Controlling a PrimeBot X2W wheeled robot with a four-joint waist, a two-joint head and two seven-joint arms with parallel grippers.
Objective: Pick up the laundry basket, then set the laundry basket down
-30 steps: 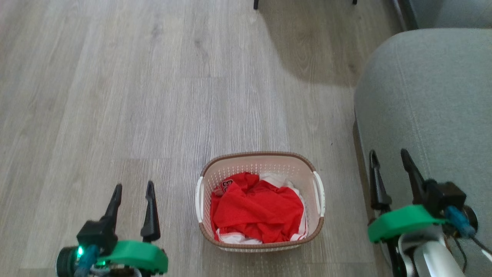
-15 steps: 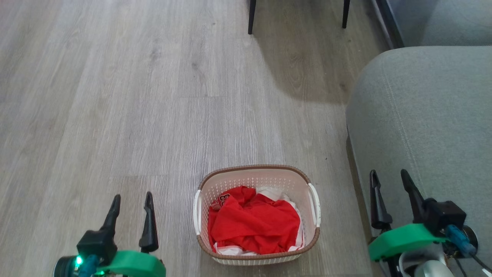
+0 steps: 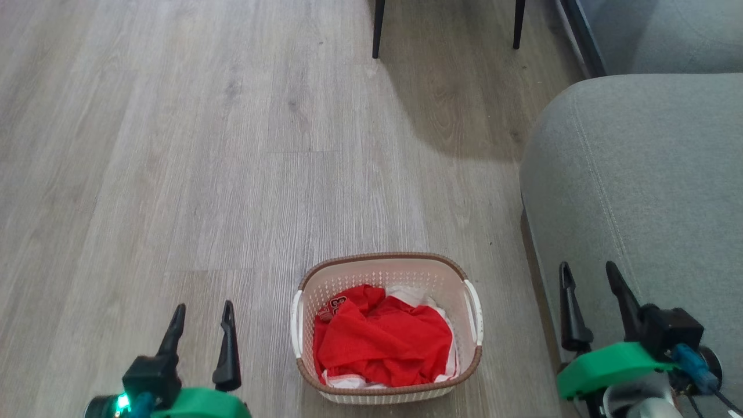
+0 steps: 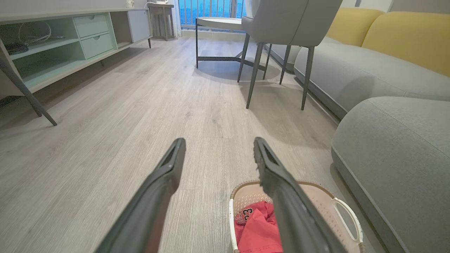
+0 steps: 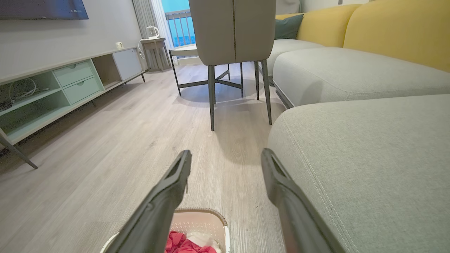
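A: Living room, pale wood-plank floor (image 3: 232,145), grey sofa (image 3: 638,186) along the right, dark chair legs (image 3: 377,29) at the far end. Any sign of the laundry basket (image 3: 383,256)?

B: Yes. Stands flat on the floor close in front, just beside the sofa's corner, between the two arms. Holds a heap of red clothes (image 3: 383,342) with some white cloth underneath.

A: Lifted?

B: No. Rests upright on the planks, touched by nothing.

A: And the left gripper (image 3: 204,307)?

B: Hangs off to the left of the basket, well apart from it. Fingers spread, pinching nothing, pointing forward over bare floor.

A: Right gripper (image 3: 587,267)?

B: Much the same. Fingers spread, empty, off to the right of the basket and in front of the sofa. Apart from the white handle (image 3: 477,313) on that side.

A: So how far along?

B: Hard to call from this alone. Fits the very start, with pick-up and set-down both ahead. Fits the very end just as well, with the basket back on the floor and let go.

A: And if at the start?

B: Then everything left to do: bring both arms in to the handles, close on them, raise the basket level so as not to spill the clothes, lower, release.
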